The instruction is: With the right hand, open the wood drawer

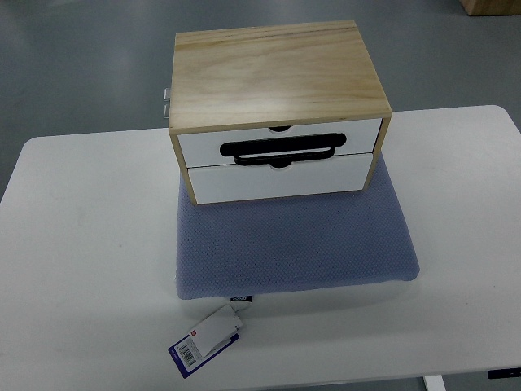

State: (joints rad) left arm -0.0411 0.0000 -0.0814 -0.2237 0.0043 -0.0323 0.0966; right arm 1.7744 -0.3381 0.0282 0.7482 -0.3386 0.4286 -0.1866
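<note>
- The wooden drawer box (277,77) sits toward the far middle of the white table (81,244), its front turned to the near side.
- Its top is pale, plain wood with the grain running left to right; a wooden frame wraps the sides and base.
- Two white drawer fronts are stacked in it: the upper drawer (203,147) and the lower drawer (277,181).
- Both drawers look pushed in, their faces about level with the frame.
- A black loop handle (282,149) lies across the upper drawer's front, reaching down to the seam between the two drawers.
- A small dark notch shows at the top middle of the upper front, and another at the top middle of the lower front, just under the handle.
- The box rests on the far part of a blue-grey mat (293,244), which spreads out toward the near edge of the table.
- At the mat's near left corner hangs a white tag (218,329) over a dark blue card (181,362) with a barcode; the print is too small to read.
- A small metal bracket (165,99) shows just beside the box's left rear side.
- Beyond the table lies a grey floor (81,65), and a tan box corner (492,6) appears at the top right.
- Neither robot hand is in the picture, so I cannot tell how the fingers are set.
</note>
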